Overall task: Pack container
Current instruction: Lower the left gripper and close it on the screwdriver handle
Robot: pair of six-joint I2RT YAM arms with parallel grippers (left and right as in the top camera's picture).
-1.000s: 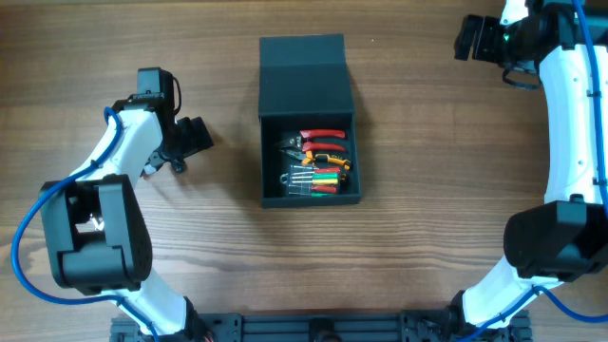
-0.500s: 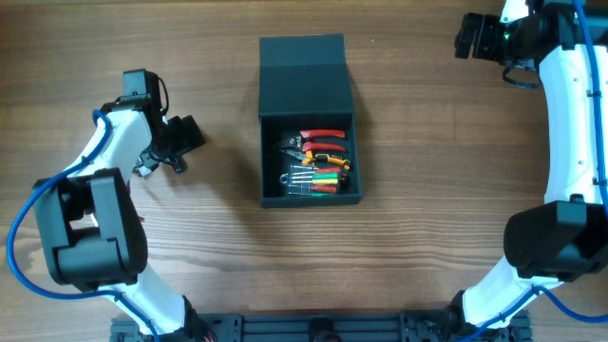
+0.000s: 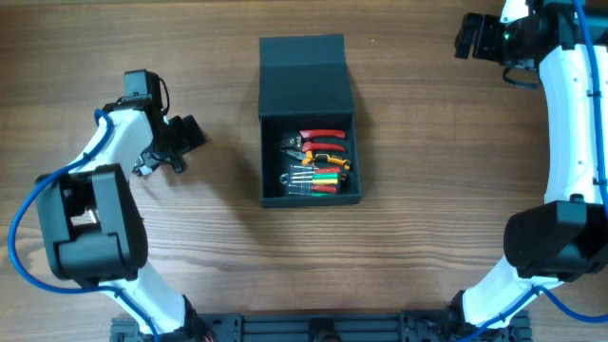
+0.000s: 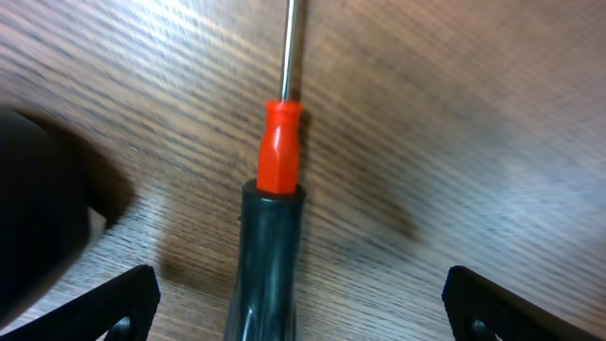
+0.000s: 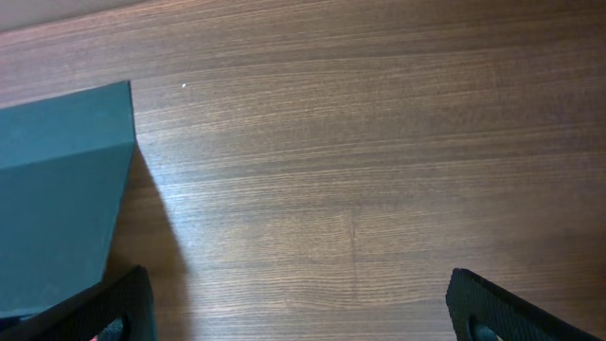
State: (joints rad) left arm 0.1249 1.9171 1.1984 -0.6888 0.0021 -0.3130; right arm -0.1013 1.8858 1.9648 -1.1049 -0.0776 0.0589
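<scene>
- Hovering low over the wood, the left gripper (image 4: pixel 298 296) has its jaws spread wide and grips nothing; a screwdriver (image 4: pixel 275 227) lies on the table (image 3: pixel 427 190) between them, its dark handle nearest the wrist camera, then a red collar and a bare metal shaft pointing away.
- Compared with a second ago, the left arm has swung further left and slightly farther from the container; over the last half second it has barely shifted.
- The right gripper (image 5: pixel 298 298) is also spread wide and empty, parked at the far right corner, and has not moved.
- The container (image 3: pixel 310 195) sits mid-table between the arms, unchanged, its flap lid (image 3: pixel 304 76) folded back on the far side.
- Inside it lie red-handled pliers (image 3: pixel 321 136) and several bright-handled tools (image 3: pixel 318 179), crowded toward the right wall.
- Bare wood lies open between the left gripper and the container's left wall, and a wider stretch runs right of the container to the right arm.
- The near edge carries the arm bases.
</scene>
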